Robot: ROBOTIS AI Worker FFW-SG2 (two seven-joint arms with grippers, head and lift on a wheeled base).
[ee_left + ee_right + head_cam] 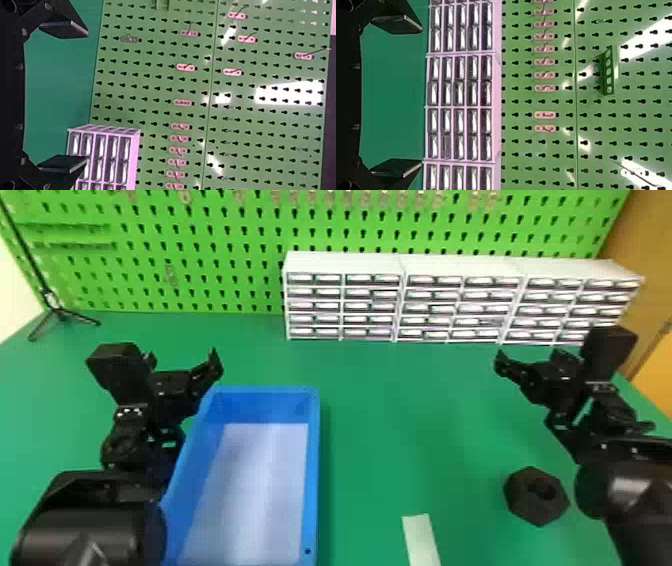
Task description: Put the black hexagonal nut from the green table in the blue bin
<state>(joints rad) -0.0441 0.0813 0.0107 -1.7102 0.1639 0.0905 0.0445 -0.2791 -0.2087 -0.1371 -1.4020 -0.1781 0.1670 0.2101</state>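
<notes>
a black nut [530,502] sits on the green table [400,420], right of the blue bin [265,406]; left gripper [183,359] and right gripper [531,358] hold fingers apart.

We see the black hexagonal nut [531,502] lying flat on the green table [380,415], round hole facing up, dark and matte, thick-walled; it sits at the robot's right, well apart from the blue bin [314,470]; the bin we mark as rectangular, open-topped, upright on the table, left of centre, long sides running away from us; blue walls and rim, pale floor, small dark spot near its right wall.
</notes>
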